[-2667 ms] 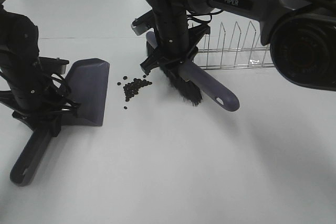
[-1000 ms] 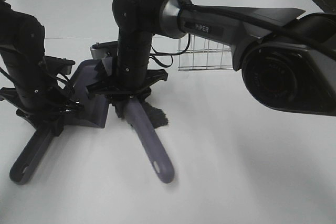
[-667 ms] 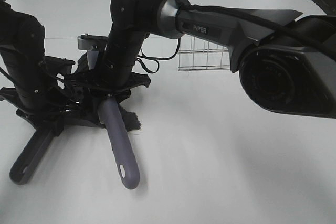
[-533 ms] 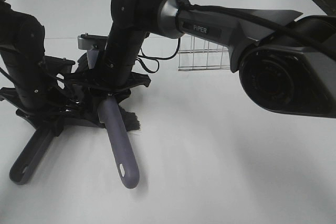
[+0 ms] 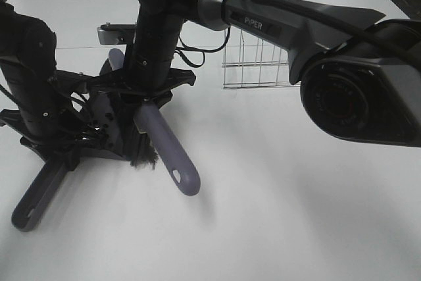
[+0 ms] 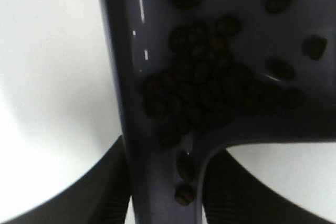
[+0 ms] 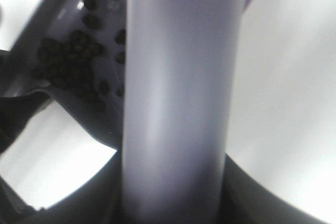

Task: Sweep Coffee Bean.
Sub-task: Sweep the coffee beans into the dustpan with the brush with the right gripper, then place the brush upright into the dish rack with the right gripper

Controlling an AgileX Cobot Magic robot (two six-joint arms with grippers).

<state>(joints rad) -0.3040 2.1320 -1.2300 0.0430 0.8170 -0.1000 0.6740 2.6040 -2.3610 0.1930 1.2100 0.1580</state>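
The purple-grey dustpan (image 5: 110, 137) lies on the white table at the left, its handle (image 5: 36, 197) pointing toward the front. My left gripper (image 5: 58, 153) is shut on that handle. The coffee beans (image 6: 210, 93) lie piled inside the pan near its back wall; they also show in the right wrist view (image 7: 68, 66). A few beans (image 5: 99, 122) show in the high view. My right gripper (image 5: 143, 95) reaches across and is shut on the brush handle (image 5: 168, 149). The black bristles (image 5: 140, 153) rest at the pan's mouth.
A wire rack (image 5: 256, 67) stands behind, right of the right arm. The table's far edge runs along the top. The right arm's large base joint (image 5: 358, 90) fills the right side.
The brush pushed the beans left from the table into the dustpan. In the last half second its handle swung right and the bristles moved left to the pan's mouth. The left arm held still.
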